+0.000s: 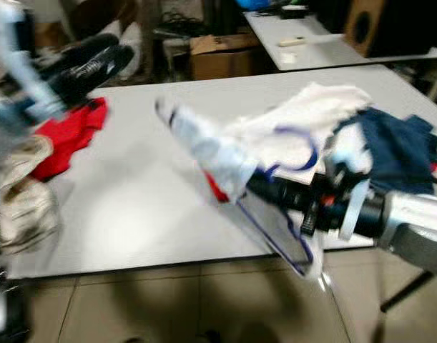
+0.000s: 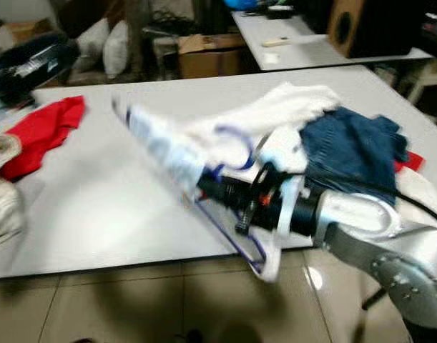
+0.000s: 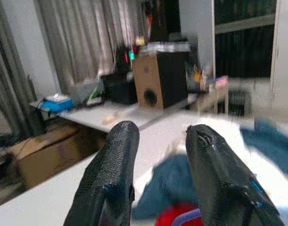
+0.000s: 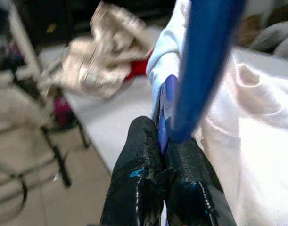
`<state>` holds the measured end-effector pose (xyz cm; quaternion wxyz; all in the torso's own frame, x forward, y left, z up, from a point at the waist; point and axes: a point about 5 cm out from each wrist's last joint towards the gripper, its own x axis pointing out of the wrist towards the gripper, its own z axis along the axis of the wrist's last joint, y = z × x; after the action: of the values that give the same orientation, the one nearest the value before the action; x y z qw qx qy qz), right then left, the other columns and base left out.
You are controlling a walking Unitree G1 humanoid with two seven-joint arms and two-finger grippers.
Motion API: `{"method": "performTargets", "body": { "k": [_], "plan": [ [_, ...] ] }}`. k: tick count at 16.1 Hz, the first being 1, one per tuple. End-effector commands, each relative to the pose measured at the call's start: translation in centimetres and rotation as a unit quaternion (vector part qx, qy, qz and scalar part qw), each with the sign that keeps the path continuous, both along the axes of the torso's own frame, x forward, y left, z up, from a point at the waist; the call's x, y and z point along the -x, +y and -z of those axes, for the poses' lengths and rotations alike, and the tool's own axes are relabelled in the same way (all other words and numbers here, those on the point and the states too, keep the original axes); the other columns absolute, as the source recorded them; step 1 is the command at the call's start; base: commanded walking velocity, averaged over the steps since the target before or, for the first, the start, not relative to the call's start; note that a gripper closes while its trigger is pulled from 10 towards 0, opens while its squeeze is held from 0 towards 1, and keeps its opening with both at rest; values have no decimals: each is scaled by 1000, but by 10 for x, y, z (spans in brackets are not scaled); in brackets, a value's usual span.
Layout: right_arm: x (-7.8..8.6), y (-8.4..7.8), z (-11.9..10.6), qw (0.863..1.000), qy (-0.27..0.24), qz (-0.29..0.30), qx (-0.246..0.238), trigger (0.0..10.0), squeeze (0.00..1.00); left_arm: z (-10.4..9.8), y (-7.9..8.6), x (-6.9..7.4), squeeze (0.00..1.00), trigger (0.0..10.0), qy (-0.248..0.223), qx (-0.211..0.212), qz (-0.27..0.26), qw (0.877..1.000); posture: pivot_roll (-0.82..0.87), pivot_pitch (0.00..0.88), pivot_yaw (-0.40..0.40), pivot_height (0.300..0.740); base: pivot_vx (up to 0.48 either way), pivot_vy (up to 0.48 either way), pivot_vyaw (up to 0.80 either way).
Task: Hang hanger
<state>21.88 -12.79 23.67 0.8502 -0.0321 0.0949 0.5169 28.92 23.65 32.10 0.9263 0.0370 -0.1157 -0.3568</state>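
From the head, the right claw (image 2: 217, 187) clenches the blue hanger (image 2: 229, 232), draped in a white shirt (image 2: 161, 146), over the counter's (image 1: 146, 200) near edge. Left wrist: left claw (image 3: 158, 141) released. Right wrist: fingers (image 4: 139, 174) pinch the hanger.

One blue hanger (image 2: 229, 214), two tables (image 2: 96, 207), one speaker (image 2: 368, 25).

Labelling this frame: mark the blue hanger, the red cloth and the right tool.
blue hanger (image 2: 232, 239), right eye view, lower bar.
red cloth (image 2: 43, 128), right eye view, its middle.
right tool (image 4: 163, 172), right wrist view, between fingertips.
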Motion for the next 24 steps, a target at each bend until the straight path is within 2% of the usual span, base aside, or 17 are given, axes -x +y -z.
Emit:
{"method": "performTargets", "body": {
  "k": [1,2,3,5,6,7,8,9,10,12,13,14,16,24],
  "plan": [
    [6,5,4,999,3,-32,16,10000,0,1,7,4,0,10000,8,-12,-8,1000,-2,0,55,740,0,0,800],
    [8,9,11,998,11,-54,24,10000,0,0,15,4,0,10000,16,-23,-51,998,9,0,44,740,0,0,800],
    [9,14,17,997,19,-68,28,10000,0,5,15,5,0,10000,27,-31,-57,998,16,0,36,740,0,0,800],
    [9,20,28,996,26,-79,38,10000,0,22,3,8,0,10000,50,-59,-44,996,26,0,30,740,0,0,800],
    [7,23,36,996,27,-76,44,10000,0,41,-9,6,0,10000,61,-85,-46,993,32,0,27,740,0,0,800],
    [3,22,40,997,23,-58,47,10000,0,55,-18,2,0,10000,71,-75,-64,993,39,0,27,740,0,0,800],
    [2,21,41,998,19,-42,37,10000,0,65,-21,-3,0,10000,65,-72,-103,990,39,0,27,740,0,0,800],
    [4,21,41,999,21,-39,23,10000,0,73,-20,-4,0,10000,71,-48,-142,986,42,0,25,740,0,0,800],
    [6,22,41,999,22,-39,18,10000,0,80,-19,-2,0,10000,69,-63,-168,981,42,0,25,740,0,0,800],
    [9,21,43,999,28,-38,12,10000,0,87,-21,6,0,10000,77,-55,-184,978,51,0,13,740,0,0,800],
    [12,21,48,999,36,-38,8,10000,0,98,-22,14,0,10000,91,-76,-193,974,68,0,-6,740,0,0,800],
    [13,21,49,999,38,-38,8,10000,0,99,-22,16,0,10000,91,-81,-195,973,68,0,-6,740,0,0,800],
    [18,21,54,998,50,-39,2,10000,0,114,-30,22,0,10000,93,-125,-197,968,76,0,-10,740,0,0,800],
    [29,16,62,996,73,-49,9,10000,0,123,-42,25,0,10000,103,-132,-186,968,67,0,3,740,0,0,800]
  ]
}}
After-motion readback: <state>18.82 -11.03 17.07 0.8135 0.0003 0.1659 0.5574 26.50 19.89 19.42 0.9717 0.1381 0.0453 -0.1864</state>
